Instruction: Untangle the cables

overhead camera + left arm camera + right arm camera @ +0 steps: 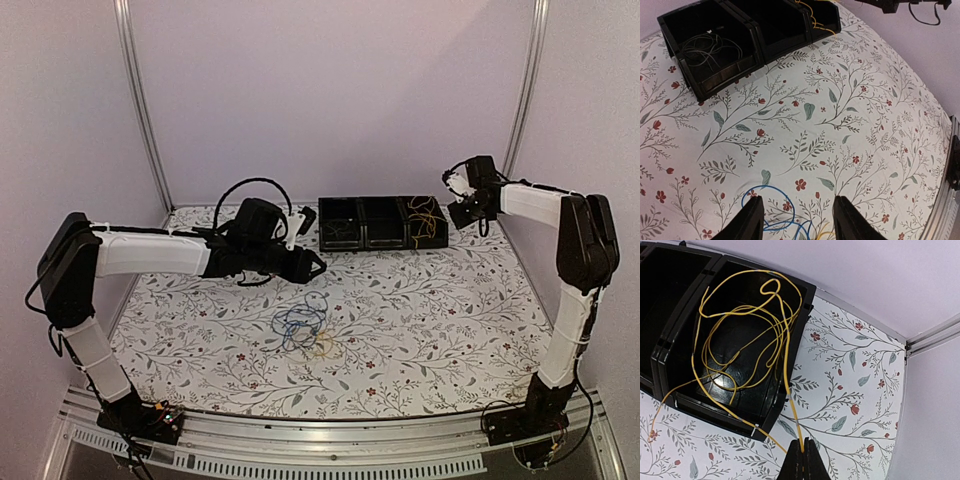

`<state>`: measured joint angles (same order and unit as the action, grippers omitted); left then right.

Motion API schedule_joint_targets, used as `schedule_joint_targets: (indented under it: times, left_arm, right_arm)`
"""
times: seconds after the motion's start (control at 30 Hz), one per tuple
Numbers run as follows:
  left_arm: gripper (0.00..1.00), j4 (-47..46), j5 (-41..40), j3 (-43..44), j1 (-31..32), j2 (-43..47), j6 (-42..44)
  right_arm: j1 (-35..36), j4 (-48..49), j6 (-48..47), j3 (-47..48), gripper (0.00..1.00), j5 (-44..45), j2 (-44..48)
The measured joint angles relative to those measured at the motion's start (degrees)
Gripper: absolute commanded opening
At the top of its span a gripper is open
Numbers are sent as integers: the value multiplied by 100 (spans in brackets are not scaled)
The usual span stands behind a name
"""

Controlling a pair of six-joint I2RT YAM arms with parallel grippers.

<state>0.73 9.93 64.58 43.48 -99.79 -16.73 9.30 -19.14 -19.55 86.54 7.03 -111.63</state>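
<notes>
A tangle of thin cables lies mid-table: blue loops (298, 322) and a yellow strand (322, 345). My left gripper (320, 266) hovers just behind the tangle, open and empty. In the left wrist view the blue cable (767, 186) and a bit of yellow cable (824, 233) lie between and below its gripper (797, 216). My right gripper (802, 444) is shut on a long yellow cable (785, 365). That cable's coil lies in the rightmost black bin (805, 295), with strands trailing over the bin's rim onto the cloth. From above, this gripper (458, 215) hangs beside that bin.
A row of black bins (365, 243) stands at the back of the flowered cloth. The left bin (675, 37) holds a whitish cable (705, 50). Metal frame posts (142, 110) rise at the back corners, and a wall sits close on the right.
</notes>
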Motion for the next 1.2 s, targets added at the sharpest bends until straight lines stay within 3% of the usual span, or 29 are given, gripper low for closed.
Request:
schedule_joint_targets:
  times: [0.3, 0.73, 1.2]
  left_arm:
    - [49, 0, 17, 0, 0, 0, -2]
    - [49, 0, 17, 0, 0, 0, -2]
    - [49, 0, 79, 0, 0, 0, -2]
  right_arm:
    - [9, -507, -479, 280, 0, 341, -76]
    - [546, -999, -876, 2122, 0, 905, -1670]
    - [680, -1123, -1073, 2511, 1, 852, -2232]
